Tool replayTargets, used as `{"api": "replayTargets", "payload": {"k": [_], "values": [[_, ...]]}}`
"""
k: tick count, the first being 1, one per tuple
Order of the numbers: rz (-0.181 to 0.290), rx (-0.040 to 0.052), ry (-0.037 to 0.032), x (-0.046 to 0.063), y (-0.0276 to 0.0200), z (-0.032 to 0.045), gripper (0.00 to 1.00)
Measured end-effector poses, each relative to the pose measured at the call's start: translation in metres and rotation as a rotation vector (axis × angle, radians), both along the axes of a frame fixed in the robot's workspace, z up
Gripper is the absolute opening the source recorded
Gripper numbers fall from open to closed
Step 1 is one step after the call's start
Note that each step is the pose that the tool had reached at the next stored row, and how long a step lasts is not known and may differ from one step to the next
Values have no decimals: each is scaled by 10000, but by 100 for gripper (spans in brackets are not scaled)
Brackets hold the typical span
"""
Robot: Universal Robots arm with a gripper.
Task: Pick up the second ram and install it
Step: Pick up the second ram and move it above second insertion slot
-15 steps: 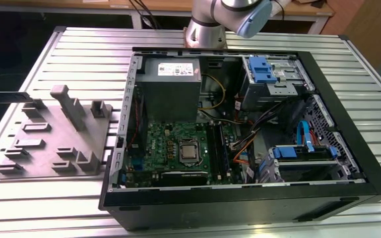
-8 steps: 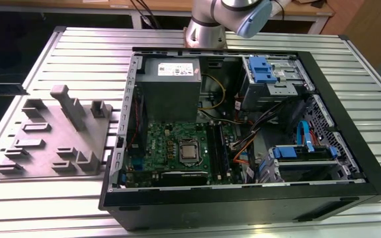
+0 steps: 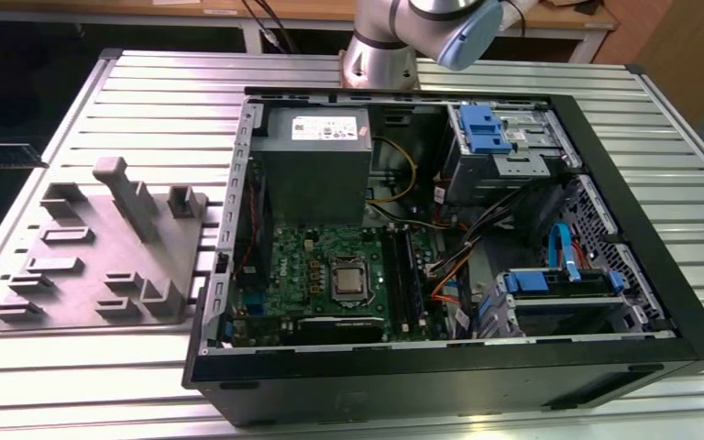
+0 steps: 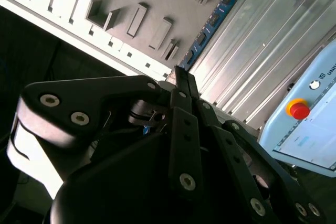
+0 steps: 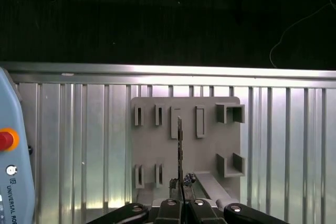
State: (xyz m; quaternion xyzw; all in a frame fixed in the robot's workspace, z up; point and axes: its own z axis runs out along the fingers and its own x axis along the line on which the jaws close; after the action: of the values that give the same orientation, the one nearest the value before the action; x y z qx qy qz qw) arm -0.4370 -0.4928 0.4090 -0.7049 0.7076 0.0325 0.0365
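Evidently clenched on the ram (image 5: 179, 140), the pincer (image 5: 181, 183) held it edge-on, projecting beyond its tips toward the tray (image 5: 157, 148); a firm, square grip would keep it from tilting or slipping.

And there's the ribbed silver aluminium table (image 3: 157, 82), carrying two things. The open black metal computer tower case (image 3: 450, 376) lies on its side across the slats. Just beside the case, on the exterior view's left, the grey moulded plastic fixture tray (image 3: 83, 275) sits flat on the ribs.
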Motion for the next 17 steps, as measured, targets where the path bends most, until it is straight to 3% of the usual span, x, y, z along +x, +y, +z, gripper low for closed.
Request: {"api": "replayTargets", "payload": {"k": [7,17], "values": [[0,0,0,51,0,1,8],[0,0,1,289,0,1,8]]}}
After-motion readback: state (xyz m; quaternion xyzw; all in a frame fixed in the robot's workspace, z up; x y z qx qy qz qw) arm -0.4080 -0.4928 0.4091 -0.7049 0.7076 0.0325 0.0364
